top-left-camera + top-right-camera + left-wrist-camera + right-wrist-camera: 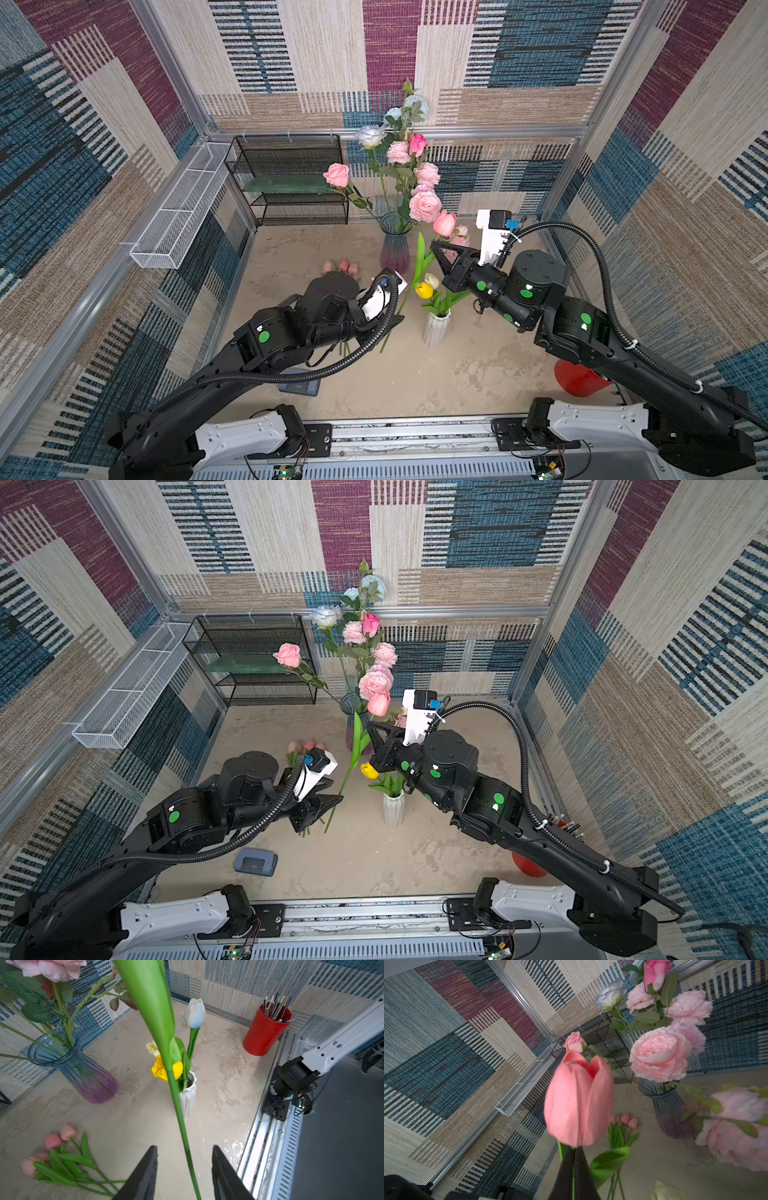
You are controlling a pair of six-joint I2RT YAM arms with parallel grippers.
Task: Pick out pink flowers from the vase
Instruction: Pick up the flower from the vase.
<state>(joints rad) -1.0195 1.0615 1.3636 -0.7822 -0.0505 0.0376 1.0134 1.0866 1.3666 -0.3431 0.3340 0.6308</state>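
- Right gripper [574, 1150] sits closest in its wrist view, jaws pinched tight on the stem just under the head of a pink tulip [579, 1101]. Gripping that high likely keeps the bloom upright and uncrushed.
- In both top views that pink tulip [444, 223] is held in the air between the blue-to-purple glass vase [395, 245] and the white ribbed vase [436, 328]. It is clear of both, and its long stem slants down toward the other claw.
- Left gripper [184, 1148] stands open, one jaw on either side of the lower tulip stem [180, 1118] and neither touching it. It looks placed to take over the stem so the flower can be laid flat.
- Several picked pink tulips [53, 1140] lie in a loose pile on the table [124, 1118], near that open claw. This is probably the drop spot for the held one.
- Only a yellow tulip [158, 1070] and a white tulip [195, 1013] show in the white ribbed vase, so its pink ones seem finished.
- Pink roses and peony-like heads [660, 1053] stand in the glass vase, so more picking likely waits there.
- Whether the stem's bottom end touches the table, I cannot tell.
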